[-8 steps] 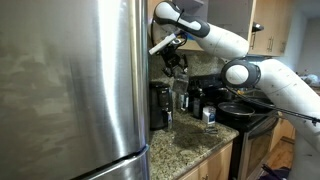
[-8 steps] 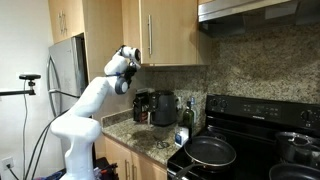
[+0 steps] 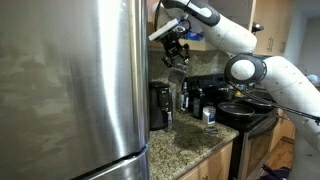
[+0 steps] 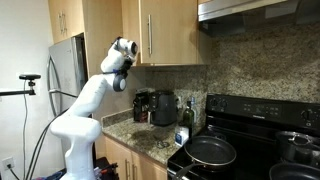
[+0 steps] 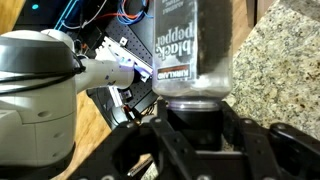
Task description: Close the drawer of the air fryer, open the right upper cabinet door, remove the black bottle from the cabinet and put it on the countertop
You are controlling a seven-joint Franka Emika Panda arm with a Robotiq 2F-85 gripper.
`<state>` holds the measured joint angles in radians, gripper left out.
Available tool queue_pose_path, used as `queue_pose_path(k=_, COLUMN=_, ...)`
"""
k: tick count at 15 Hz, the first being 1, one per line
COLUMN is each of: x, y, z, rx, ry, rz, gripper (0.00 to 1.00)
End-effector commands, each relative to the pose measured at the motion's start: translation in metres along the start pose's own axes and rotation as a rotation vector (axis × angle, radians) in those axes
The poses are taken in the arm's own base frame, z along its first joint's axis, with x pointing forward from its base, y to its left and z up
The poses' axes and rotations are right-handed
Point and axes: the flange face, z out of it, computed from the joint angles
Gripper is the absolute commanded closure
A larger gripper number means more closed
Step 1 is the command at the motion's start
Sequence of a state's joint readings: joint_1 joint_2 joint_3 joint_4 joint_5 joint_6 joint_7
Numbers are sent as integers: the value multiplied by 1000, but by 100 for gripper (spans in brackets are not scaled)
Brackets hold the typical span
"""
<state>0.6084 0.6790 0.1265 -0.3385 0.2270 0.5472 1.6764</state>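
Observation:
My gripper is shut on the dark cap end of the black bottle, whose label reads "black pepper". In both exterior views the gripper is high up by the light-wood cabinet, well above the countertop. The bottle itself can be made out in only one of those views. The air fryer stands on the countertop beside the fridge, below the gripper. Its drawer looks pushed in. A cabinet door with a metal bar handle is to the right of my wrist.
A large steel fridge fills the near side. A coffee maker and small bottles stand on the countertop. The black stove holds pans. The granite backsplash is close behind the bottle.

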Motion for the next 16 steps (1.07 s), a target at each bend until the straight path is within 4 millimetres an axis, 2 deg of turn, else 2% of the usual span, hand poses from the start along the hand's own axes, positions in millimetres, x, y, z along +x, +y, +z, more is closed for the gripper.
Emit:
queue_pose_path(k=1, x=-2, y=1, z=-4, rx=25, ry=41, rz=26, gripper=73)
queue_pose_path(k=2, x=-2, y=0, z=-14, rx=112, ry=92, rz=74, gripper=73)
queue_pose_path(k=8, x=-15, y=-26, z=-33, rx=338, ry=329, rz=215, gripper=73)
queue_pose_path(k=11, x=-6, y=-36, z=-30, rx=340, ry=477, rz=353, gripper=73)
queue_pose_path(k=13, x=2, y=-31, z=-32, rx=343, ry=483, rz=431, gripper=73)
queue_pose_path(k=14, x=-6, y=-35, z=-29, rx=334, ry=467, rz=379, gripper=48)
queue_pose_path(k=16, x=0, y=-37, z=-28, rx=334, ry=476, rz=411, gripper=48)
